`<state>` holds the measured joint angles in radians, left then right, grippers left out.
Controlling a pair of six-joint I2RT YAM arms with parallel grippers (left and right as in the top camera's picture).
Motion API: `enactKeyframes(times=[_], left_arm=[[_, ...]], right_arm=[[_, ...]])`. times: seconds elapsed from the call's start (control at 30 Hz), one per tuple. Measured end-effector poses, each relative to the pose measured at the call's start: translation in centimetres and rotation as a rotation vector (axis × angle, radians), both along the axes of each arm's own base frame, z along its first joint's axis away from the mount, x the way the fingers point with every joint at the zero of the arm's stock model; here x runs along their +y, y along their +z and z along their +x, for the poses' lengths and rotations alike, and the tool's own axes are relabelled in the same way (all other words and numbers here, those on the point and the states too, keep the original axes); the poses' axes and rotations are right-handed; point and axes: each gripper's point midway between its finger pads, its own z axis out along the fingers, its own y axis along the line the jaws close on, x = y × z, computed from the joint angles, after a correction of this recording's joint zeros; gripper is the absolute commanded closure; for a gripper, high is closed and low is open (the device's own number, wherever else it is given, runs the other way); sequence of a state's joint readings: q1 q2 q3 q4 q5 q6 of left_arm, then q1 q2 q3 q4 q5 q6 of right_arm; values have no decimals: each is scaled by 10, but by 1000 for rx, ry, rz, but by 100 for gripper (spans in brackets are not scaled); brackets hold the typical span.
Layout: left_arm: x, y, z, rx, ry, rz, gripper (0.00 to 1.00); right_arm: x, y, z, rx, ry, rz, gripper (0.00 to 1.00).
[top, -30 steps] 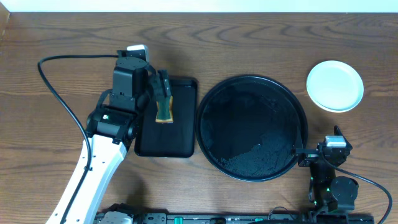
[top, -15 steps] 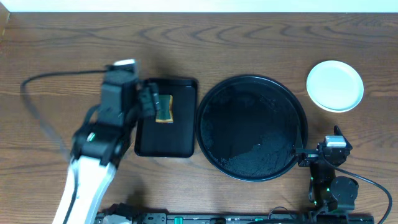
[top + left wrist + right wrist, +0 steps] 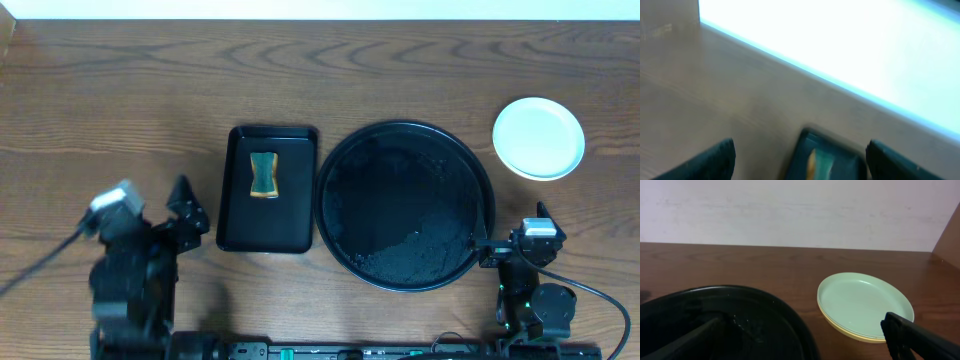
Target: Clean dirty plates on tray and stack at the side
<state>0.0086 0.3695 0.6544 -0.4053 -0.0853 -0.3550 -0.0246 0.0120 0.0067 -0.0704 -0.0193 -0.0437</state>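
**Wooden worktop: plates off the tray and stacked at the side**

Dark brown wood grain runs across the whole worktop (image 3: 120, 90), with a pale wall behind it in the right wrist view. From where I stand, the job looks all but finished. The plates (image 3: 538, 137) sit in one neat pile at the upper right of the overhead frame, well apart from the round black tray (image 3: 345, 150) and clear of its rim. The right wrist view shows a pale mint plate on top and a yellowish edge under it. I cannot count the full pile from either angle. The top plate shows no reddish smears.

The round black tray fills the centre of the frame and holds no plate. All I can see in it is a scatter of pale specks or droplets towards its lower half, and I cannot tell which they are. Just left of it, a smaller rectangular tray (image 3: 235, 225) holds a yellow-and-green sponge (image 3: 263, 174) lying in its upper half.

Neither arm carries anything. The left claw (image 3: 188, 207) sits at the lower left, spread wide and released, near the rectangular tray's lower left corner. The right claw (image 3: 802, 330) sits at the lower right, also spread wide and grasping nothing, by the round tray's rim.

I judge that nothing is left except perhaps parking the arms.
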Motion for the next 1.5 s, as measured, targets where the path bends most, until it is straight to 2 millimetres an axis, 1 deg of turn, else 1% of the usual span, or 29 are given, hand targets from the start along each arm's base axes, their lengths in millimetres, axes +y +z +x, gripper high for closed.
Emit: enactKeyframes(times=[0.13,0.23,0.33,0.43,0.53,0.63,0.77,0.97,1.13,1.27,1.3,1.37,1.5], left_arm=[[6,37,-17,-277,34,-62,16],[8,57,-33,-464,37,-89,16],[7,68,-42,-598,28,-102,16],[6,69,-41,-681,11,-104,16],[4,55,-33,-691,-4,-112,16],[4,32,-22,-652,-5,-119,16],[5,-6,-7,-571,1,-126,16],[5,-40,4,-490,7,-130,16],[5,-89,13,-311,19,-138,16],[5,-127,13,-159,29,-141,16],[4,-131,13,-140,25,-138,16],[3,-133,13,-125,12,-117,16],[-6,-133,13,-101,-51,13,16]], right_arm=[[0,0,0,0,0,0,1],[0,0,0,0,0,0,1],[0,0,0,0,0,0,1],[0,0,0,-1,0,0,1],[0,0,0,0,0,0,1],[0,0,0,0,0,0,1],[0,0,0,0,0,0,1],[0,0,0,0,0,0,1],[0,0,0,-1,0,0,1],[0,0,0,-1,0,0,1],[0,0,0,0,0,0,1],[0,0,0,0,0,0,1],[0,0,0,0,0,0,1]])
